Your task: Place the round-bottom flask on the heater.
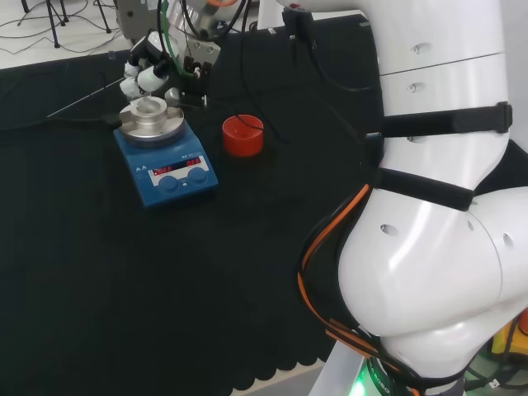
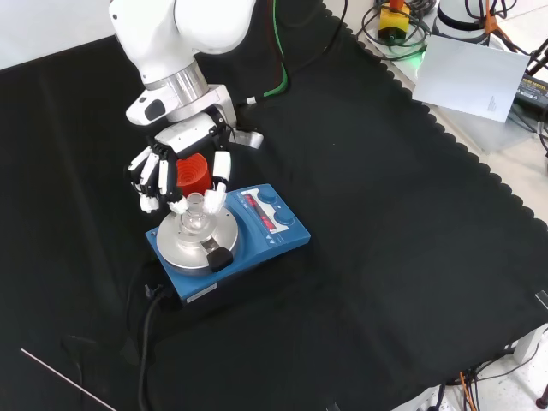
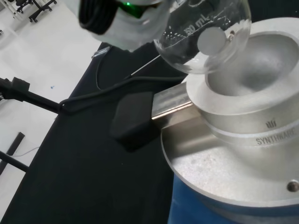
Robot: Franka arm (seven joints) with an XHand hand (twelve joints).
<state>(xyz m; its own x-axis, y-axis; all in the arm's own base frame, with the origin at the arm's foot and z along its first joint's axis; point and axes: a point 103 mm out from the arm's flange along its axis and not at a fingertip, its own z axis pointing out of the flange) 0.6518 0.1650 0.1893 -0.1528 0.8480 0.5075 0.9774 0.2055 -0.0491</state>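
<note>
The blue heater (image 1: 169, 172) (image 2: 276, 221) stands on the black cloth with a silver metal bowl block (image 1: 153, 124) (image 3: 261, 84) on its plate. The clear round-bottom flask (image 2: 197, 209) (image 3: 205, 32) (image 1: 150, 105) hangs tilted over the hollow of that bowl, its round bottom close to the metal. Whether glass and metal touch I cannot tell. My hand (image 1: 148, 70) (image 2: 175, 175) (image 3: 117, 23) is directly above the heater, its fingers curled round the flask's neck.
A red ribbed ring stand (image 1: 242, 134) (image 2: 194, 174) sits right of the heater in the head view. A black block (image 2: 219, 255) (image 3: 133, 119) juts from the heater's plate. A thin rod (image 1: 82, 101) (image 2: 60, 377) and a black cable (image 2: 147, 330) lie on the cloth.
</note>
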